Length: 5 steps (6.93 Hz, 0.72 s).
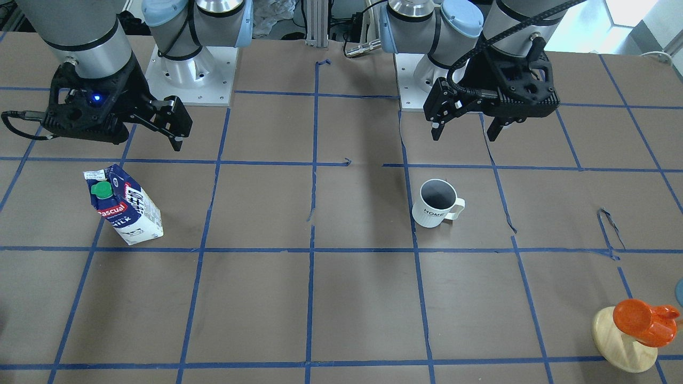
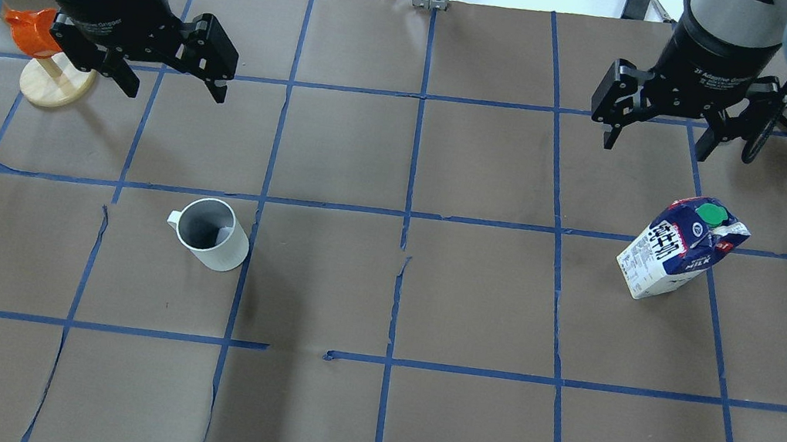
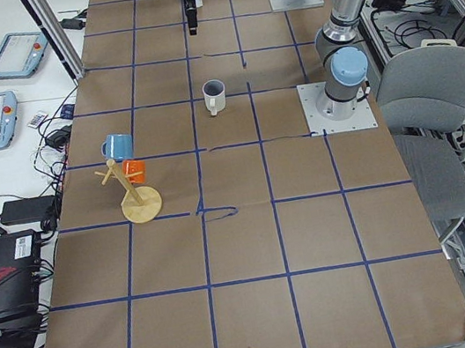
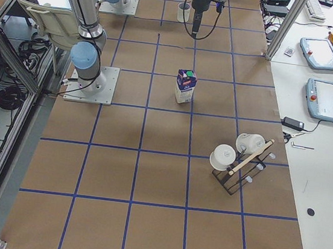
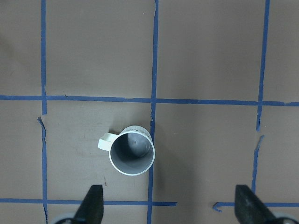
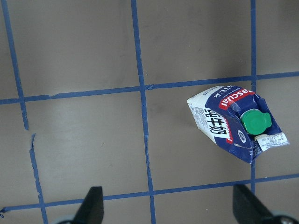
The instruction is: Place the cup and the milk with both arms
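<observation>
Hovering empty, jaws wide: left gripper (image 2: 173,91), right gripper (image 2: 656,147). Risk: off-centre descent could clip milk carton (image 2: 678,248) near right edge, toppling it.

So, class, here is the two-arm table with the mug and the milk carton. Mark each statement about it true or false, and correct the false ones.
1. The cup stands upright, mouth up, on the table. True.
2. The left gripper and the right gripper are both open and hold nothing. True.
3. The milk lies flat on its side. False: it stands upright with its green cap on top.
4. The left gripper is touching the cup. False: it hangs above the table, apart from the cup.
</observation>
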Tool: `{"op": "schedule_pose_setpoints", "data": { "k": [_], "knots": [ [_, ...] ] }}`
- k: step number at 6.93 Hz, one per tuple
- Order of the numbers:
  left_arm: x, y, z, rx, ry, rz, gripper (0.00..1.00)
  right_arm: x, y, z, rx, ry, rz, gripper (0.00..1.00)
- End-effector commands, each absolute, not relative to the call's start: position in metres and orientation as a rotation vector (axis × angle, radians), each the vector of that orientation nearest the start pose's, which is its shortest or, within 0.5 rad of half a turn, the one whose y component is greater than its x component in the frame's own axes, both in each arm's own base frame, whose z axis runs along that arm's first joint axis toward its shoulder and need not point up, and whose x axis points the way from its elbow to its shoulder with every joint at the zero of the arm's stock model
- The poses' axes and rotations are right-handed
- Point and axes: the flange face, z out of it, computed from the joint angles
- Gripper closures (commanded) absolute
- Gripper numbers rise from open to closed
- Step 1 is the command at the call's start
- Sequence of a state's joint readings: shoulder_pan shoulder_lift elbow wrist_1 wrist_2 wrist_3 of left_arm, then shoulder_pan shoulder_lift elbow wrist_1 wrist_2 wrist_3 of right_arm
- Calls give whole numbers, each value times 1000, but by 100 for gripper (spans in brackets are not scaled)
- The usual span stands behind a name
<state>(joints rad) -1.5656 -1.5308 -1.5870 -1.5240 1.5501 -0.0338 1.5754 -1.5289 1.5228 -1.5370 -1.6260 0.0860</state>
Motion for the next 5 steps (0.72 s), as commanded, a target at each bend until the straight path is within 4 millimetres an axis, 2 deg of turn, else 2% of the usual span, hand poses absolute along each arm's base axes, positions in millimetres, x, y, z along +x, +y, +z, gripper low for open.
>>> {"op": "schedule_pose_setpoints", "data": {
  "k": [1, 2, 3, 4, 5],
  "knots": [
    [-132, -481, 505, -62, 3160, -114, 0, 130, -506, 488, 139, 3195, 37, 11],
    [-132, -481, 505, -62, 3160, -114, 0, 129, -506, 488, 141, 3195, 37, 19],
    [-132, -480, 504, -62, 3160, -111, 0, 130, -506, 488, 136, 3195, 37, 19],
    [-132, -480, 504, -62, 3160, -111, 0, 129, -506, 487, 122, 3195, 40, 18],
    [-132, -480, 504, -62, 3160, -109, 0, 130, -505, 487, 116, 3196, 43, 7]
  ]
}}
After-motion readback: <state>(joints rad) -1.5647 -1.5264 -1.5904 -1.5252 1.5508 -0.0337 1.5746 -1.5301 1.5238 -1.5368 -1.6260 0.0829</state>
